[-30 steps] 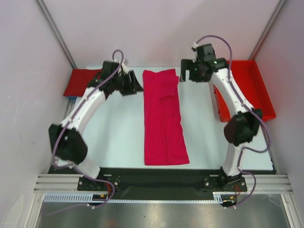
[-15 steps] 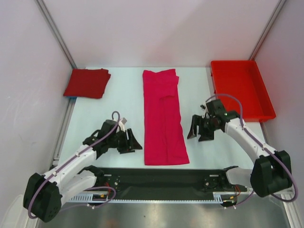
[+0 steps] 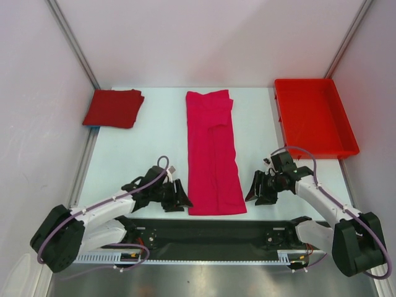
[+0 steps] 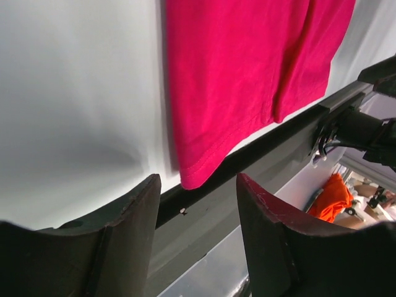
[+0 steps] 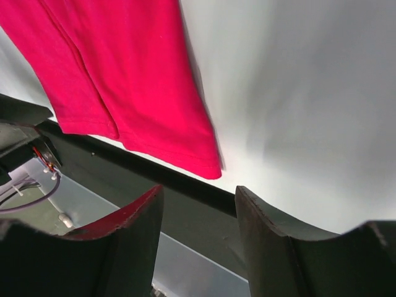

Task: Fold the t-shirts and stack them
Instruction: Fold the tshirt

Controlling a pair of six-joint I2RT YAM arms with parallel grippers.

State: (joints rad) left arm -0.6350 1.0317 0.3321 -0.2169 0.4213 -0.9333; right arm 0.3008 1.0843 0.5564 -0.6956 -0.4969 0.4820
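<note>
**Task things.** Lying flat between the left end effector [image 3: 179, 197] and the right end effector [image 3: 255, 190]: the magenta-pink t-shirt [image 3: 213, 154], folded into a long narrow strip. Near hem close beside both, length running away from them toward the far wall. In the left wrist view, near-left hem corner just ahead of the dark fingers [image 4: 124, 235], close but not touching. In the right wrist view, the mirror case: near-right hem corner just ahead of that side's fingers [image 5: 278, 241], likewise untouched. Both end effectors released, jaws parted, nothing between them, held low over the table [image 3: 154, 142]. Far ahead of the left end effector and out to its left: the crimson t-shirt [image 3: 113, 108], folded to a rough square at the far-left corner, well apart from the magenta-pink one.

**Surface and room.** Pale, smooth table beneath both end effectors. Close behind them, a black strip [image 3: 210, 229] along the near edge. Far ahead of the right end effector and to its right: a red tray [image 3: 312, 114] at the far-right corner. Plain pale walls [image 3: 204, 43] on three sides, with slanting metal posts [image 3: 73, 43] at the far corners.

**Edges and room.** Bare table outward of each end effector, and ahead of each alongside the long edges of the magenta-pink t-shirt. Little room behind, with the table's near edge right there.
</note>
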